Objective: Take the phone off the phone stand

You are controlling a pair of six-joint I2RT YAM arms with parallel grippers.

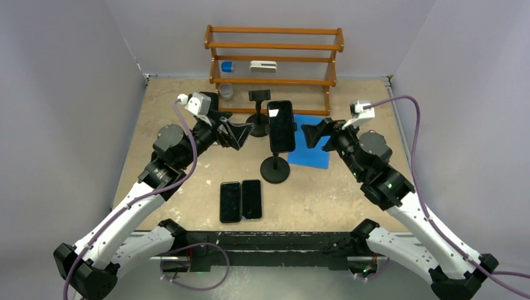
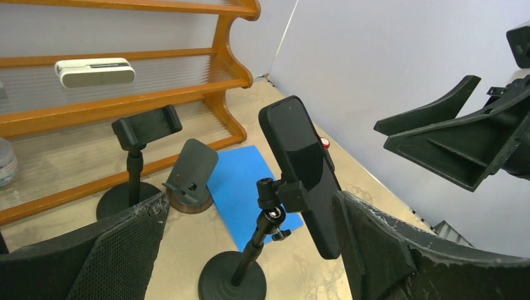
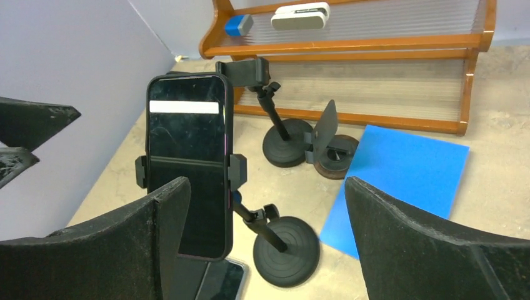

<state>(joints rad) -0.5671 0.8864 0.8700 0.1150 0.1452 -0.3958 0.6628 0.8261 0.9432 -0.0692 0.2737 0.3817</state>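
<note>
A black phone (image 1: 282, 125) is clamped upright in a black phone stand (image 1: 275, 169) with a round base at the table's middle. It also shows in the left wrist view (image 2: 300, 169) and the right wrist view (image 3: 187, 162). My left gripper (image 1: 239, 134) is open just left of the phone, with nothing between its fingers. My right gripper (image 1: 314, 135) is open just right of the phone, and nothing lies between its fingers. Neither gripper touches the phone.
Two phones (image 1: 240, 200) lie flat side by side in front of the stand. A blue mat (image 1: 310, 150) lies right of it. An empty second stand (image 1: 259, 97) and a small wedge holder (image 3: 329, 140) stand behind, before a wooden rack (image 1: 274, 56).
</note>
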